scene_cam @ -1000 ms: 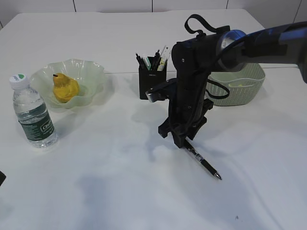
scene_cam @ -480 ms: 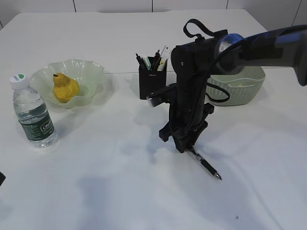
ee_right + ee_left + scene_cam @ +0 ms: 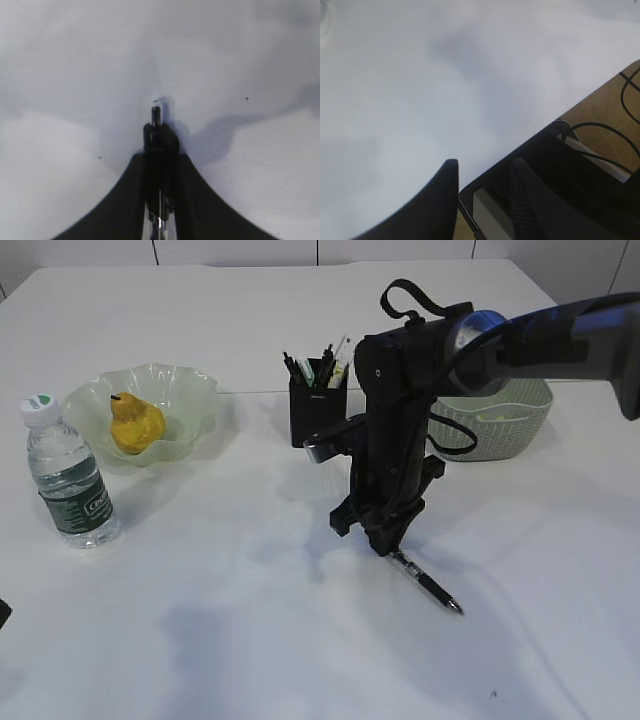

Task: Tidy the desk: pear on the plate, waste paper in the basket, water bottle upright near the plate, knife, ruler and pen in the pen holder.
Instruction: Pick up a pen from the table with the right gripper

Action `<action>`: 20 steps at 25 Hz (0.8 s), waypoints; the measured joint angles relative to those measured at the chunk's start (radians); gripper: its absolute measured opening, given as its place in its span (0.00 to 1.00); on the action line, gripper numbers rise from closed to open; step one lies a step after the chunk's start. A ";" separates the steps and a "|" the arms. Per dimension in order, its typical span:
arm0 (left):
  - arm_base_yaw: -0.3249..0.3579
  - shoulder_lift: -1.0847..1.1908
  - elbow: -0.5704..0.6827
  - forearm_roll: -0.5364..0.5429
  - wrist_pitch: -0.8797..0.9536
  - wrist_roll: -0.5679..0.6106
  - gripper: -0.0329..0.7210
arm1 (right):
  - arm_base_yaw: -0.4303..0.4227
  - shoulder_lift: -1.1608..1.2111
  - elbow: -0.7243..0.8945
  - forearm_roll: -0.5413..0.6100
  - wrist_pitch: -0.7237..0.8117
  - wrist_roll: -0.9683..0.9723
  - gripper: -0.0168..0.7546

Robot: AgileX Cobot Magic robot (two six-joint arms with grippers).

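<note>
While the bottle (image 3: 68,477) stands upright at the far left of the desk (image 3: 220,620), just near of the plate (image 3: 150,410), the pear (image 3: 135,423) sits in that plate, a ruffled pale green dish

Left pincer (image 3: 480,185): only in its wrist view, high over bare desk at the desk's edge, with floor and cables past it at the right. One dark finger shows clearly, the other is blurred against the dark arm parts. A gap lies between them and nothing is in it, so it stands released

Toward the middle, far side, the holder (image 3: 317,412) is a black box with several pens and other sticks already poking out of it. I cannot tell ruler or knife apart among them

Right pincer (image 3: 388,545): it points down at the desk, near and right of the holder. Its wrist view shows both fingers (image 3: 185,200) clenched on the pen (image 3: 425,583), the barrel running between them and the end poking out in front. In the exterior view the pen slants from the pincer toward the near right, its tip at the desk or just above it, I cannot tell which

Far right, behind the arm, sits the green basket (image 3: 510,420), partly hidden
</note>
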 joint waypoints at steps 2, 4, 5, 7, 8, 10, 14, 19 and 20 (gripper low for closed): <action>0.000 0.000 0.000 0.000 0.000 0.000 0.36 | 0.000 0.000 0.000 -0.008 0.000 0.000 0.17; 0.000 0.000 0.000 0.000 0.000 0.000 0.36 | 0.000 0.000 0.000 -0.014 0.000 0.004 0.17; 0.000 0.000 0.000 0.000 0.000 0.000 0.36 | 0.000 0.000 0.000 -0.017 0.000 0.007 0.17; 0.000 0.000 0.000 0.000 0.000 0.000 0.36 | 0.000 0.000 -0.004 -0.018 0.004 0.007 0.17; 0.000 0.000 0.000 0.000 0.000 0.000 0.36 | 0.000 0.000 -0.008 -0.020 0.009 0.007 0.17; 0.000 0.000 0.000 0.000 0.000 0.000 0.36 | 0.000 0.002 -0.030 -0.024 0.042 0.009 0.17; 0.000 0.000 0.000 0.000 0.000 0.000 0.36 | 0.000 0.004 -0.088 -0.027 0.083 0.011 0.17; 0.000 0.000 0.000 0.000 0.000 0.000 0.36 | 0.000 -0.020 -0.143 -0.027 0.097 0.011 0.17; 0.000 0.000 0.000 0.000 0.000 0.000 0.36 | 0.000 -0.036 -0.157 -0.027 0.099 0.011 0.17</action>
